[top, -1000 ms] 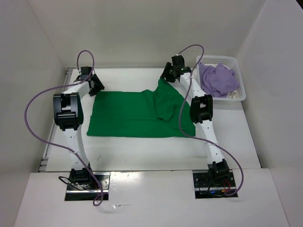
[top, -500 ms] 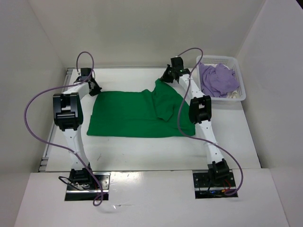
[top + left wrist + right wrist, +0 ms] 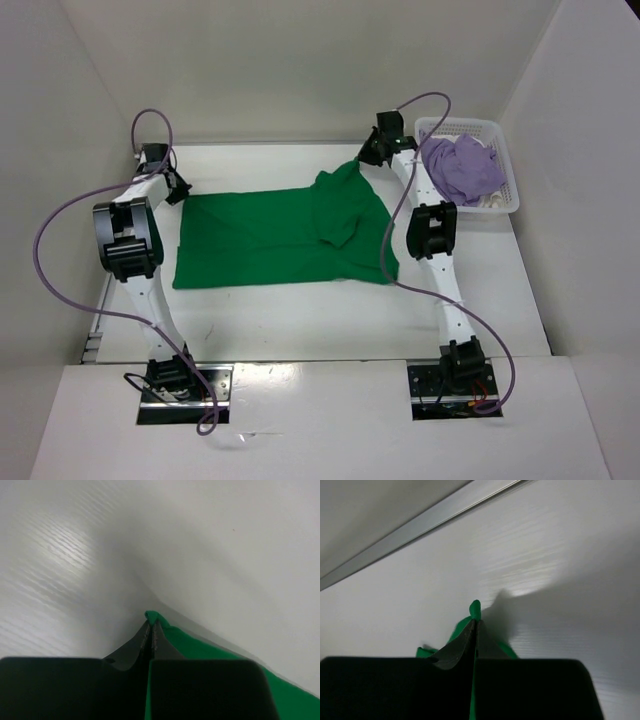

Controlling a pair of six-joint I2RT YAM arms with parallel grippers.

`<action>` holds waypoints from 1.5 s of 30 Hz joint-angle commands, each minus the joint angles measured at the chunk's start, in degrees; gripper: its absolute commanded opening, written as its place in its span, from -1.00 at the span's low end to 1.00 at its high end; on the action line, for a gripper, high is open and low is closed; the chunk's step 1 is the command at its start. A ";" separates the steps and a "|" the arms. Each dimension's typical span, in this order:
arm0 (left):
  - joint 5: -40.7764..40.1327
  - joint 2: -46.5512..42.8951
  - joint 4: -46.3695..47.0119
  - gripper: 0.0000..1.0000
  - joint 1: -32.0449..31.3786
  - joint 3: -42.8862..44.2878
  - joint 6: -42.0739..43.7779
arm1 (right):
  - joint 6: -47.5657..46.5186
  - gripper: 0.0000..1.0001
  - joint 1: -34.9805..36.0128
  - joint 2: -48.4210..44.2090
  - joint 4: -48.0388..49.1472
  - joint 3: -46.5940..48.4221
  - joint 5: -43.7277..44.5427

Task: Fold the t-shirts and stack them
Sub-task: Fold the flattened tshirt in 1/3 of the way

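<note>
Left claw (image 3: 176,193) was pinched tight on the green shirt (image 3: 260,240) at its ten o'clock corner, while the right claw (image 3: 362,160), its fingers pressed together too, gripped a bunched tip of the same cloth at one o'clock, drawn up into a small peak. Between them the shirt lay spread across the middle of the table (image 3: 300,310), its right part folded over and rumpled. At two o'clock a white basket (image 3: 512,190) held the purple shirt (image 3: 460,168) in a heap, near the right claw

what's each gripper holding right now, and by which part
Both hold the green shirt: the left gripper pinches its far left corner, the right gripper its far right edge.
</note>
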 commanded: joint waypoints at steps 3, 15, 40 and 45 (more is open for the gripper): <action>-1.30 -1.81 0.97 -1.00 0.54 1.05 0.16 | -0.53 -1.00 -2.17 -3.24 -4.42 0.96 4.19; 1.16 -4.62 2.64 0.48 0.54 0.00 -1.15 | -1.76 0.04 -2.70 -5.95 -2.83 0.69 -0.02; 23.49 -35.56 7.56 -0.12 -20.02 -41.05 -14.35 | 7.99 -0.62 0.73 -82.41 9.47 -104.66 0.16; 24.63 -33.02 9.06 -0.12 -21.34 -41.05 -15.58 | 11.60 -0.22 1.34 -93.03 8.93 -116.97 -1.07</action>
